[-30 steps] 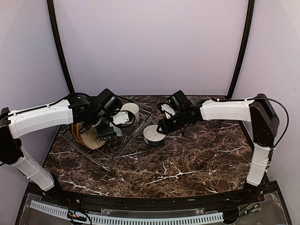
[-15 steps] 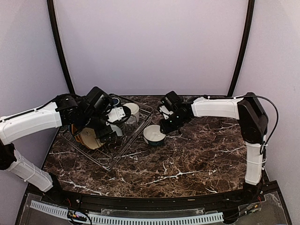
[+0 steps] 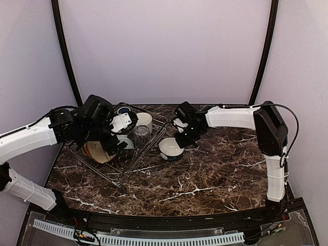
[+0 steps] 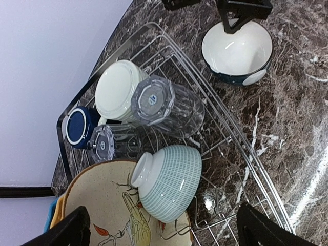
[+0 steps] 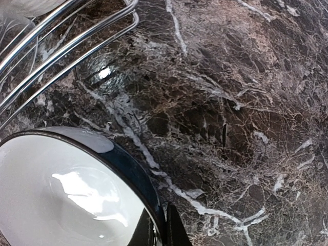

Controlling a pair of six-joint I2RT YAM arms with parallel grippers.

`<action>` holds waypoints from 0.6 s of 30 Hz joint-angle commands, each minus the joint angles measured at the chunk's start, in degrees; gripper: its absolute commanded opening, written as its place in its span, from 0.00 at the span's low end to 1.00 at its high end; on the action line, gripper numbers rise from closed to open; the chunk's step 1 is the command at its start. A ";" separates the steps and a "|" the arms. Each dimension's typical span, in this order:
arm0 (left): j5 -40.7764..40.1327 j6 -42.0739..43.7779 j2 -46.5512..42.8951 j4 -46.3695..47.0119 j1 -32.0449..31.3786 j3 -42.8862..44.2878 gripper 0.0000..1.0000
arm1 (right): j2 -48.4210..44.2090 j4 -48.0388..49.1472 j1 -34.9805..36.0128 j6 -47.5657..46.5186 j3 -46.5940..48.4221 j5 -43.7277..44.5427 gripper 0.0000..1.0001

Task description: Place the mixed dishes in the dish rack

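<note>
Presently: right claw (image 5: 158, 228) is clenched on the rim of a white-lined dark bowl (image 5: 66, 189), one fingertip inside the lip and one outside. The bowl sits upright on the bench (image 5: 246, 102), just beside the dish rack (image 4: 238, 154) and not yet in it. The grip is a single pinch at one edge of a glossy rim. My judgement is that the weight will hang off that point on the lift, so the bowl may swing, tilt or slide out of the pinch. The rack's raised rim lies right next to it, and a low carry could catch the bowl's foot on the wires and twist it loose. Just inside that rim a clear ribbed glass (image 4: 166, 107) stands upside down next to the cream mug (image 4: 117, 89). A bump from the incoming bowl could tip or knock it. Further in, the pale-teal bowl (image 4: 169, 179) rests tipped on the cream leaf-patterned plate (image 4: 107, 205) and looks unsteady, so a jolt to the rack might slide it. The dark blue mug (image 4: 79, 127) sits at the far corner. Free room is scarce on the near side. Left claw (image 4: 164, 207) hangs released over the plates with its fingers spread wide. If it holds there, the two arms risk meeting above the rack.
</note>
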 commanded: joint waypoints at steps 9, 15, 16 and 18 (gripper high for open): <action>34.10 11.55 -7.28 9.57 -0.83 -6.48 0.96 | -11.98 3.51 0.16 -4.73 -5.11 -37.63 0.00; 37.28 21.41 -5.38 10.17 -4.47 -4.69 0.99 | -12.04 5.59 0.85 -2.06 -4.82 -51.14 0.00; 36.88 24.48 -5.06 10.33 -5.67 -4.60 0.99 | -11.79 6.29 0.92 -1.52 -4.93 -53.32 0.00; 35.27 29.06 -4.89 10.96 -7.16 -4.99 0.99 | -10.98 7.46 1.32 -0.45 -5.12 -57.00 0.00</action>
